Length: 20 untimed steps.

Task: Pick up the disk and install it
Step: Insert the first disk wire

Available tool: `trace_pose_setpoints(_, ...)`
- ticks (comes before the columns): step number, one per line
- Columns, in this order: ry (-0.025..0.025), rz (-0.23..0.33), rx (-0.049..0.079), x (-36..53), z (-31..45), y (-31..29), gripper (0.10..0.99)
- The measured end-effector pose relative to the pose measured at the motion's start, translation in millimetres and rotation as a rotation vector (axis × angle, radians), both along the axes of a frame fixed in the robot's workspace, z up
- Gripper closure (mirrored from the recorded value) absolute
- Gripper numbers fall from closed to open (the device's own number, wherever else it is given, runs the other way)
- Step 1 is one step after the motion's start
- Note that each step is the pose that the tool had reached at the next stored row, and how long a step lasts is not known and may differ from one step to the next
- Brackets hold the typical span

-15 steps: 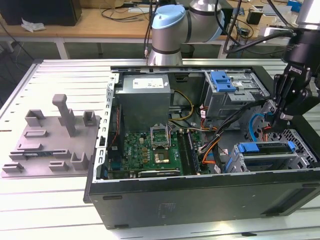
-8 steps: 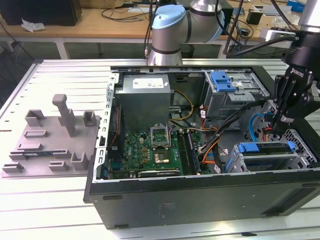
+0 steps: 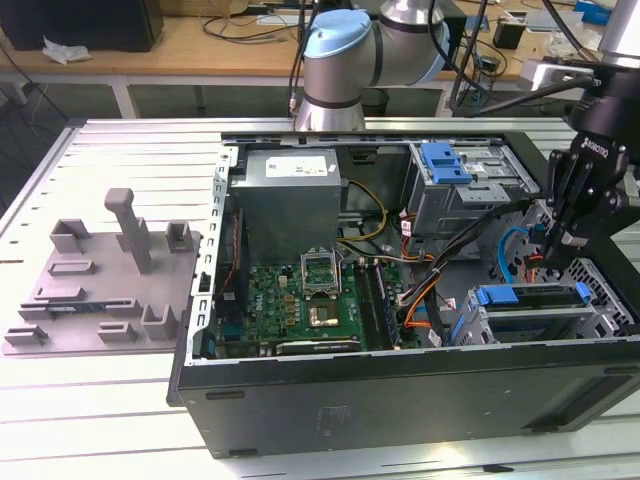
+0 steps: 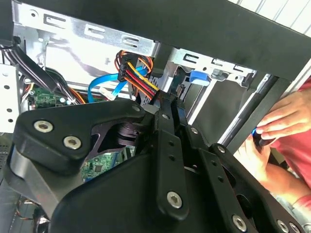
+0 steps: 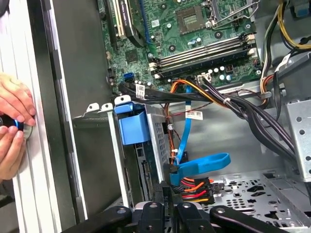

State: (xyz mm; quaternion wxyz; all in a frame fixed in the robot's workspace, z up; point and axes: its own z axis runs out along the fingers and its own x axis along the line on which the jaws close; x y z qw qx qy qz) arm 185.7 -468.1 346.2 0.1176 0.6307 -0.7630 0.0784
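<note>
At the exterior view's right, the gripper (image 3: 566, 238) hovered above the disk (image 3: 535, 296), apparently seated in its bay. Fingers were closed on a power cable. Recommended: press squarely, avoiding the cables (image 3: 512, 246).

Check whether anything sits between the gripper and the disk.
Yes. The disk sits in the lower drive cage at the exterior view's right, the gripper above it. In the first wrist view a blue data cable and a red-orange-yellow wire bundle lie right at the gripper's tip, beside the cage.
</note>
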Motion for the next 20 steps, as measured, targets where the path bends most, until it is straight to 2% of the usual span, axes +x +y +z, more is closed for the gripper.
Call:
trace_pose_setpoints(3,-0.0001,0.041,0.006,-1.4,0.1,-1.0,0.918)
trace_pose_setpoints(8,-0.0004,0.074,0.015,-3.2,0.2,-2.2,0.918)
trace_pose_setpoints(9,-0.0007,0.081,0.021,-3.8,0.2,-2.7,0.918)
trace_pose_setpoints(11,-0.003,0.091,0.041,-5.6,0.1,-4.4,0.918)
trace_pose_setpoints(13,-0.0076,0.095,0.057,-6.7,0.1,-6.0,0.918)
trace_pose_setpoints(17,-0.0155,0.099,0.076,-7.8,0.2,-8.7,0.918)
trace_pose_setpoints(20,-0.0176,0.106,0.082,-8.8,0.6,-11.8,0.918)
